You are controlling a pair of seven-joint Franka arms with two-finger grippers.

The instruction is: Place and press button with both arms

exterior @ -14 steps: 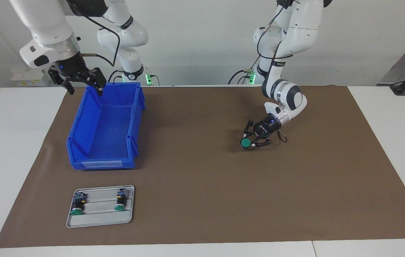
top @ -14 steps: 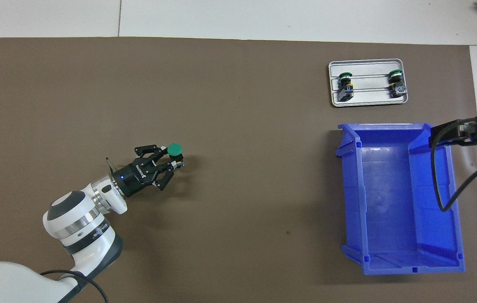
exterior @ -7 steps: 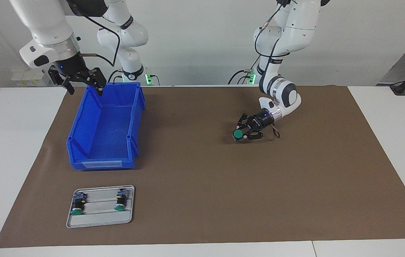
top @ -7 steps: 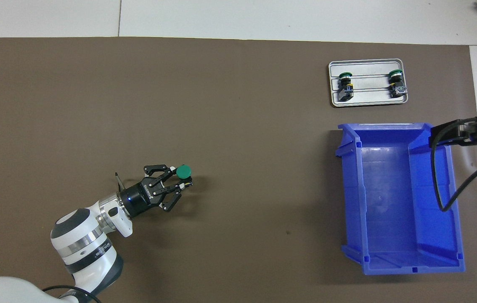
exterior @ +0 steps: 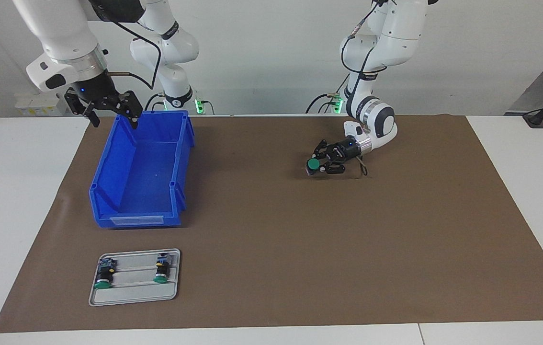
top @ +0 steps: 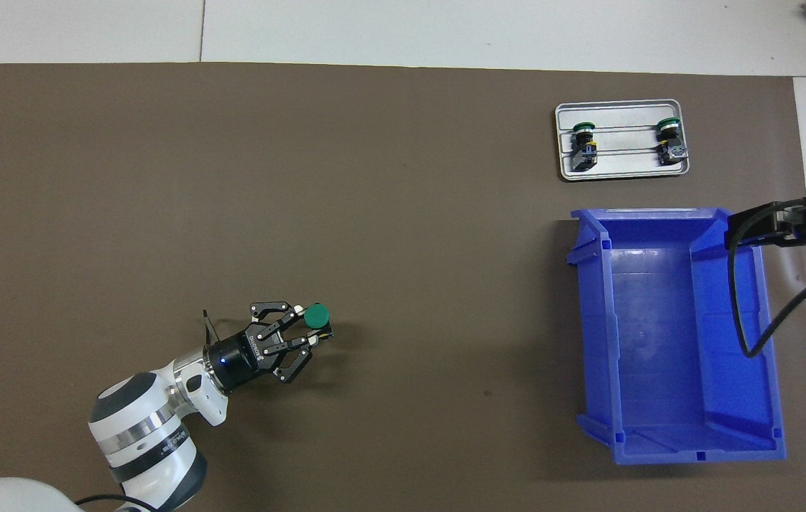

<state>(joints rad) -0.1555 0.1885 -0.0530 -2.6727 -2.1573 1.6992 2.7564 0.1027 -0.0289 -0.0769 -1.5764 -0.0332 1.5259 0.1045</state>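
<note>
Brown mat [exterior: 271, 268] covers white table. Left gripper [exterior: 316, 165] low over mat toward left arm's end, fingers clamped on button [exterior: 312, 164], green cap up. Right gripper [exterior: 111, 114] waits above blue bin [exterior: 128, 201], at end nearest tray, jaws wide, empty. Two more buttons lie on grey tray [exterior: 132, 297], farther out than bin.

At three o'clock overhead the right gripper [top: 765, 227] runs off the edge, you cannot read the blue marks on the button [top: 316, 317], and its base hides between the left gripper's fingers [top: 296, 311].
</note>
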